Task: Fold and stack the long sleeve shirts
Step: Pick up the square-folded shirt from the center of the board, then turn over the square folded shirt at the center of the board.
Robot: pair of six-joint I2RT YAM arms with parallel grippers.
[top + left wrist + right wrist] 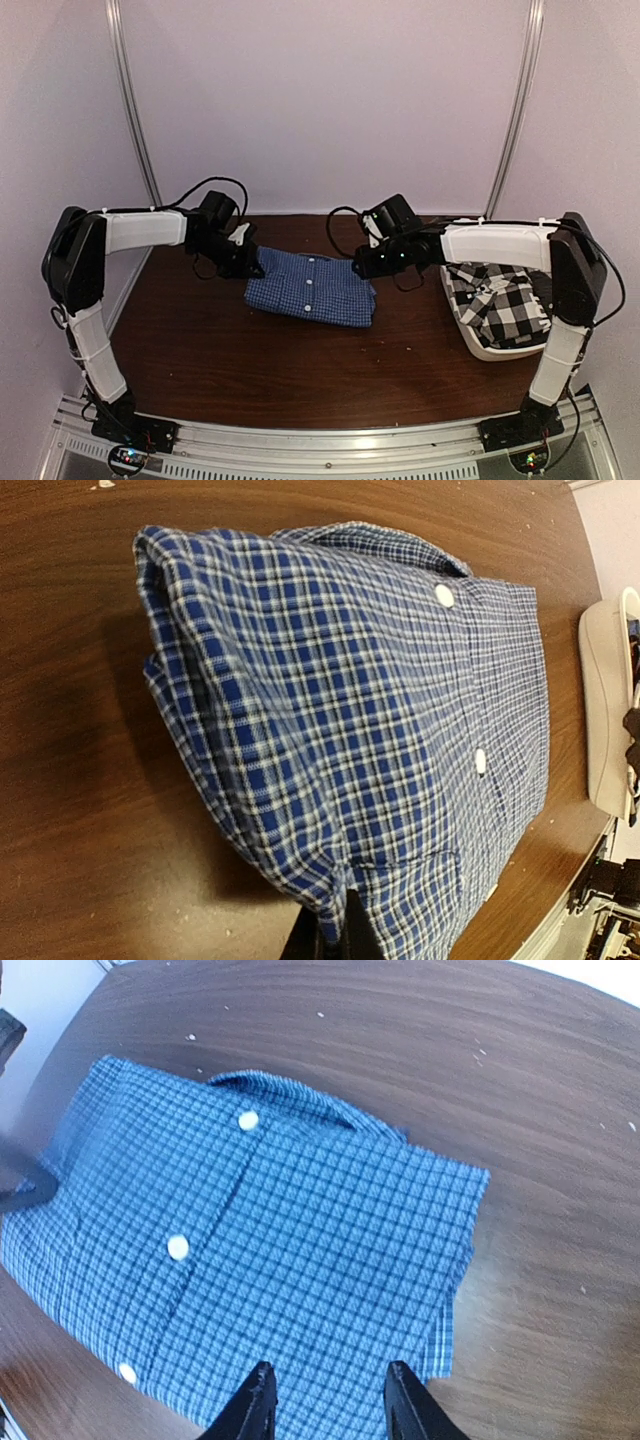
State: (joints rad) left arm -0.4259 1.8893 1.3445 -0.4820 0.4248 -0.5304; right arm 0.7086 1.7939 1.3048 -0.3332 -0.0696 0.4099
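Note:
The blue gingham shirt [312, 288] lies folded in a rectangle on the brown table, collar at the far side, white buttons up. My left gripper [243, 262] is at its left edge; in the left wrist view [345, 930] its fingers are shut on a pinch of the shirt's [380, 730] edge. My right gripper [362, 266] hovers over the shirt's right end; in the right wrist view [328, 1400] it is open and empty above the cloth [280, 1250]. The black-and-white checked shirt [500, 295] lies crumpled in the white tub [492, 350] at the right.
The white tub's rim shows at the right edge of the left wrist view [605, 720]. Bare brown tabletop [300, 380] lies in front of the blue shirt. White walls enclose the table behind and at both sides.

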